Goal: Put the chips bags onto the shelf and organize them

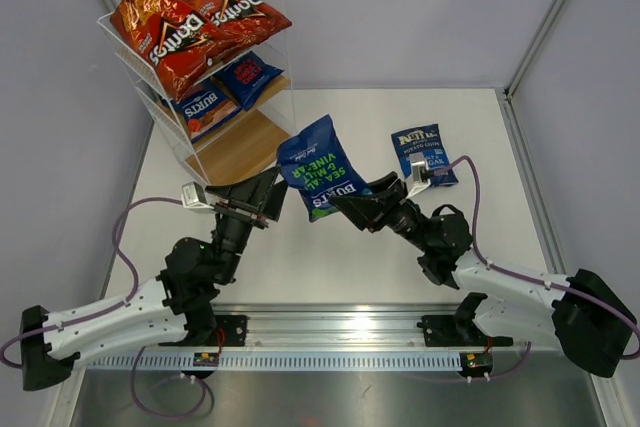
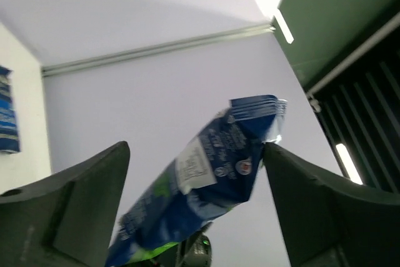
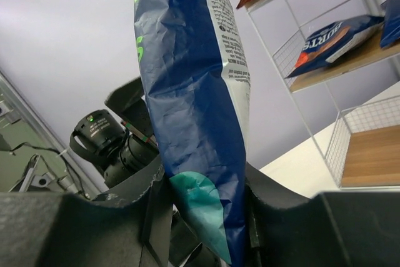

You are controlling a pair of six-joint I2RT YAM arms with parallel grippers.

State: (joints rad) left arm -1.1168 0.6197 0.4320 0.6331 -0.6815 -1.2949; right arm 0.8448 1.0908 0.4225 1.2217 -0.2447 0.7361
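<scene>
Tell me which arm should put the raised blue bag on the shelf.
Right, probably: the right gripper pinches the blue bag; the left gripper stands open, though nearer the shelf.

- raised bag (image 1: pixel 318 169): dark blue plastic film, glossy, with fine crinkles and a paler, duller printed back panel.
- Doritos bags (image 1: pixel 185 27): red film, very glossy and creased, catching bright highlights.
- Kettle bag (image 1: pixel 425 152): dark blue film with a softer sheen.
- shelf (image 1: pixel 245 145): thin wire with a smooth white coat; boards of light wood, matt, with faint grain.
- table (image 1: pixel 330 257): white, smooth, matt.
- rail (image 1: pixel 340 322): bare brushed metal, dull silver.
- arms (image 1: pixel 110 312): smooth white plastic shells with black matt joints.
- left fingers (image 2: pixel 69 211): dark grey plastic, matt.
</scene>
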